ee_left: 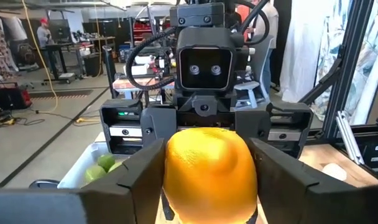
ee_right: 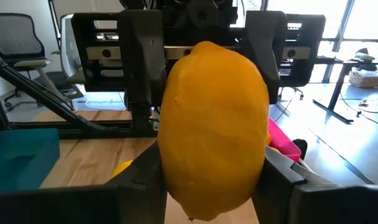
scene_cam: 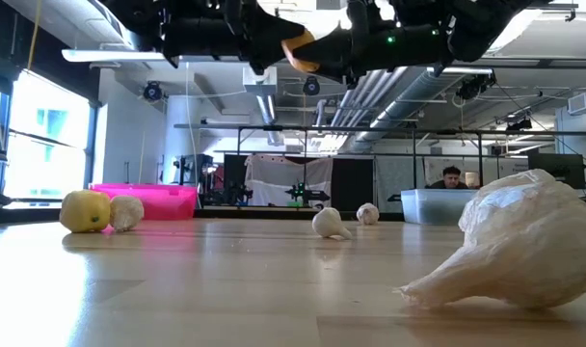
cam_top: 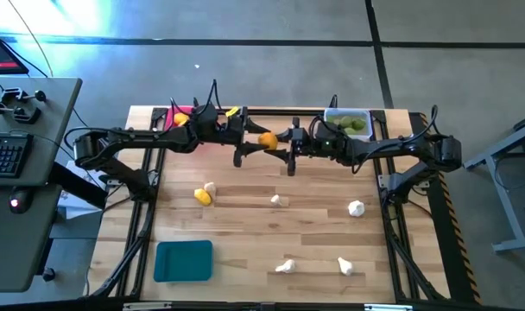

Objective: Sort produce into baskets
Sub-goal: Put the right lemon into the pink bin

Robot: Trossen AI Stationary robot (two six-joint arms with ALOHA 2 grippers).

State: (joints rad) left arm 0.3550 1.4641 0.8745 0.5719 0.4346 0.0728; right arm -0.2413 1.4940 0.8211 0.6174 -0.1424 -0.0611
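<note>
Lemon (cam_top: 268,139): hung above the worktop (cam_top: 245,242), toward 12 o'clock, between both pincers.
Left pincer (cam_top: 256,142): fingers flanked the lemon; grip unclear.
Right pincer (cam_top: 280,142): clenched on lemon.

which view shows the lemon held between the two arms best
The right wrist view: the lemon fills it, sharp, between dark fingers. The left wrist view shows it too, cropped at the bottom. The high view shows a small orange blob; the low view only a sliver overhead.

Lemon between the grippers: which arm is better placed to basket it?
Left, probably. The pink basket stands on the left arm's side; the right gripper holds the lemon up to the left gripper.
</note>
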